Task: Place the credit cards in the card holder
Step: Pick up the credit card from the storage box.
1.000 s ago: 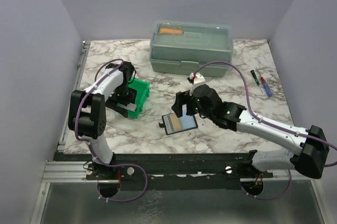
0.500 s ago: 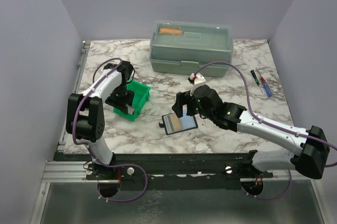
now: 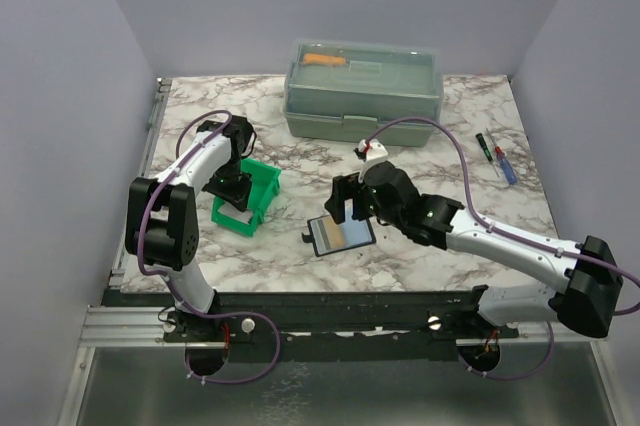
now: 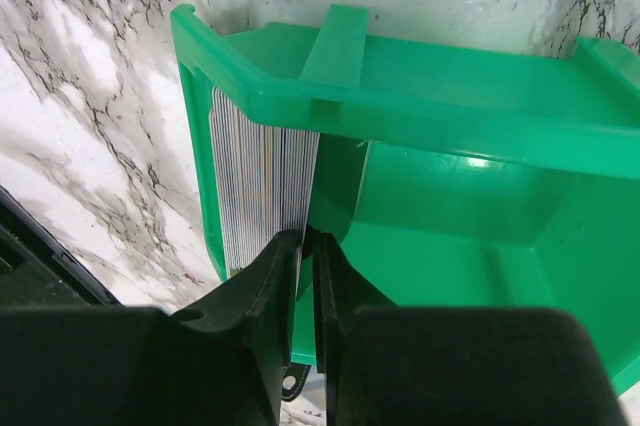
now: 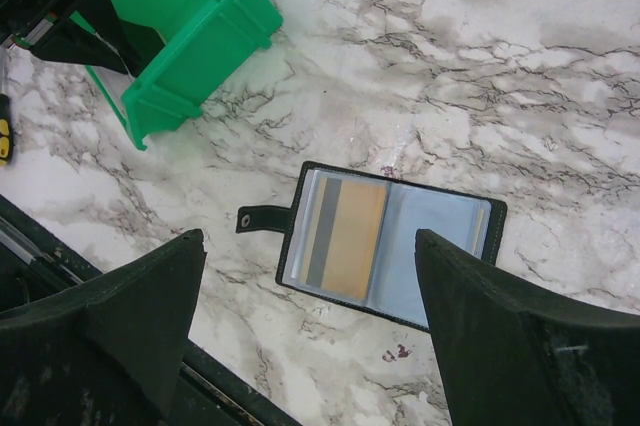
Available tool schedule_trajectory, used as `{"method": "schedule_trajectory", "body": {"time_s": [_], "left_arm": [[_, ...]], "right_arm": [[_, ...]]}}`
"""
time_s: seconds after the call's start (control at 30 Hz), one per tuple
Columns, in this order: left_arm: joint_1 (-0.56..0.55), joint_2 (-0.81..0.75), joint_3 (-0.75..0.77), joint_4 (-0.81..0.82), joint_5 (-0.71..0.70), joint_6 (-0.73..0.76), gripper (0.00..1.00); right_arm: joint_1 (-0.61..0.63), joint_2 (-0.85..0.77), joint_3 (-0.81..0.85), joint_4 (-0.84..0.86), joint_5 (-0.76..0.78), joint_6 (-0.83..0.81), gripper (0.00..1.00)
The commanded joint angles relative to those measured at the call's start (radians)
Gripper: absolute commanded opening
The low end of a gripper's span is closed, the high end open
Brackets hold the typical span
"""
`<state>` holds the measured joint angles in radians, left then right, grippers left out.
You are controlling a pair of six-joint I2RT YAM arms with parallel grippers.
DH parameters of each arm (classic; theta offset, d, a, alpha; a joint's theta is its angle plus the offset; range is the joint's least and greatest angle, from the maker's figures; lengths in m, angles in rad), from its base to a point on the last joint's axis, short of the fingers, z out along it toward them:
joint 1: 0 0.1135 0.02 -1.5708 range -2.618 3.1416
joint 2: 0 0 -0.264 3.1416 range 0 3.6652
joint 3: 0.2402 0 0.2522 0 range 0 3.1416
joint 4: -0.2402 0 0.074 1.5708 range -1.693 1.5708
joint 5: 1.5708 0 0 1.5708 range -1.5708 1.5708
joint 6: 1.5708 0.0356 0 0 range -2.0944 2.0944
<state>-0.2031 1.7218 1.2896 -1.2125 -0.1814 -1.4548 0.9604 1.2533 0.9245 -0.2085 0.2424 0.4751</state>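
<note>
Surface: marble table [image 3: 470, 106], lilac walls.
Left gripper [image 4: 305, 246]: jaws pinching credit cards [image 4: 262, 176] stacked upright in green bin [image 4: 450, 116].
Right gripper [image 5: 305, 256]: jaws spread wide above open card holder [image 5: 430, 246].
Card print: unreadable.

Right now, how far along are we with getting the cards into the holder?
Done: one yellowish card sits in a pocket of the open card holder. In hand: the left gripper is pinching the end card of the stack in the green bin; the right gripper hovers open over the holder. Left: nearly the whole stack.
</note>
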Motion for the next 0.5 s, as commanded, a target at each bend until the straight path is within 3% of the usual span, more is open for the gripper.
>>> {"method": "schedule_trajectory", "body": {"time_s": [0.0, 0.1, 0.47], "left_arm": [[0.0, -0.02, 0.013, -0.027, -0.036, 0.005, 0.16], [-0.002, -0.025, 0.014, -0.028, -0.037, 0.007, 0.1], [-0.001, -0.069, 0.045, -0.065, -0.058, -0.003, 0.06]], "right_arm": [[0.003, 0.017, 0.0, 0.015, 0.018, 0.007, 0.88], [0.003, 0.019, -0.002, 0.02, 0.018, 0.007, 0.88], [0.003, 0.039, 0.0, 0.029, 0.015, 0.005, 0.88]]}}
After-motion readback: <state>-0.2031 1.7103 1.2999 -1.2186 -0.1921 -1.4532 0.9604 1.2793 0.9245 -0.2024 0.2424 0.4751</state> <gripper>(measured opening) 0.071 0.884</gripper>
